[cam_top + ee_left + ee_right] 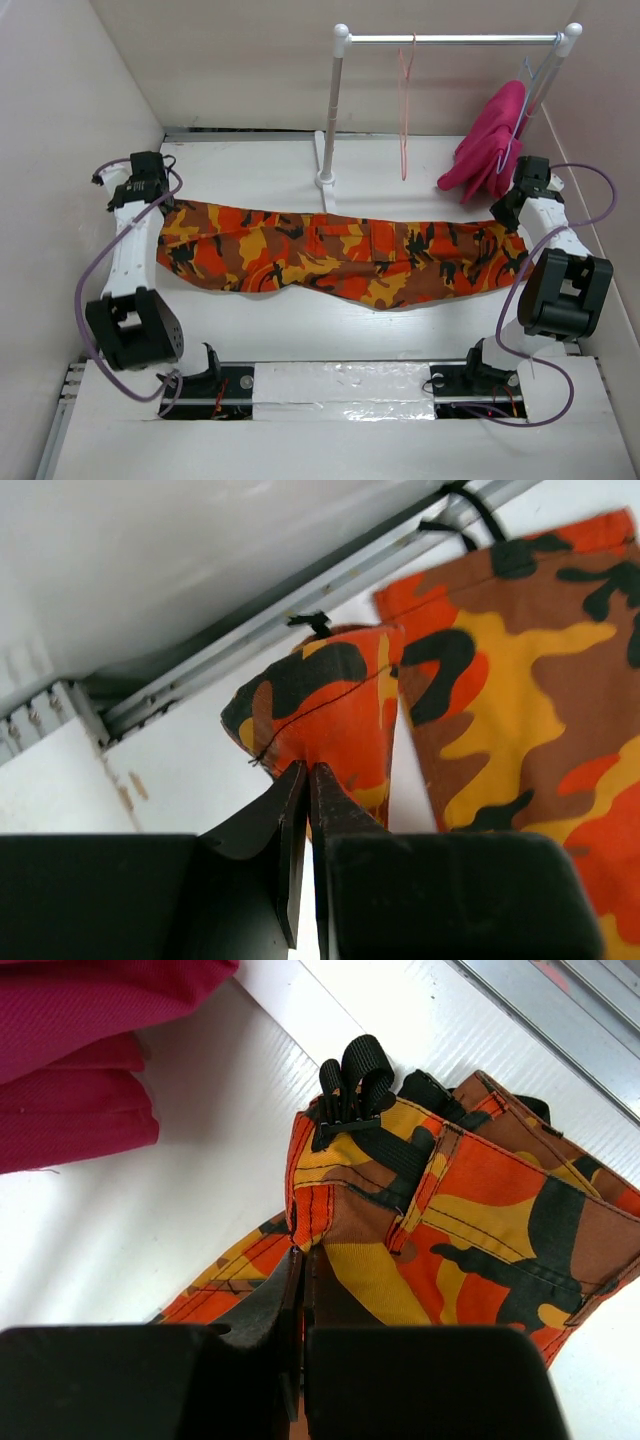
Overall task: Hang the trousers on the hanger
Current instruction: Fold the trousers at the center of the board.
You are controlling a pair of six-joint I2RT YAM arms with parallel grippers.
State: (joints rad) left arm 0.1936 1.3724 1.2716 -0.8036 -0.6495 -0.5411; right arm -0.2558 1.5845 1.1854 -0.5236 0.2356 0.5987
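The camouflage trousers (340, 255) lie stretched across the table from left to right. My left gripper (168, 205) is shut on the trouser leg end (320, 720) at the far left. My right gripper (512, 218) is shut on the waistband end (330, 1190) at the far right, beside a black strap buckle (352, 1090). The salmon-pink hanger (406, 110) hangs by its hook from the white rail, behind the trousers' middle, and is apart from them.
The white rail frame (335, 110) stands at the back, its left post base just behind the trousers. A magenta-pink garment (490, 140) on a pale wire hanger (528, 95) hangs at the rail's right end, close to my right gripper. Walls close in on both sides.
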